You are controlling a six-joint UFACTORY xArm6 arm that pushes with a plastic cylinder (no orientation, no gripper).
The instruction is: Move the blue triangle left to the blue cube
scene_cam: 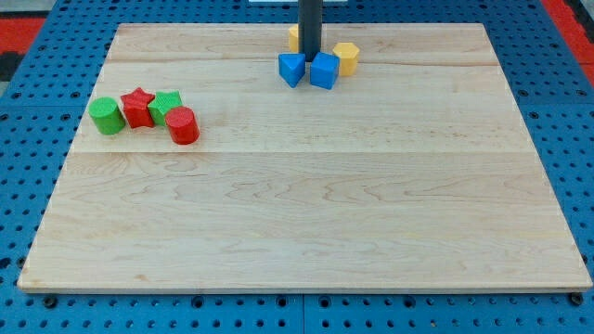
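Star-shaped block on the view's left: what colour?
Red, seen in the camera view, between two green blocks.

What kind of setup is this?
Likely a lab tabletop pushing rig: a wooden board on a blue pegboard base, small coloured blocks like the blue cube, and my tip among them.

2 blue blocks [291, 69] [324, 70], 2 yellow [346, 57] [293, 37], 2 red [137, 107] [183, 125], 2 green [107, 116] [167, 105]

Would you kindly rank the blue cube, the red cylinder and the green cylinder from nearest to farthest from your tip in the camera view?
My tip sits at the view's top.
1. Blue cube: right beside it, just to the view's right.
2. Red cylinder: far off toward the view's left.
3. Green cylinder: farthest, leftmost of all.
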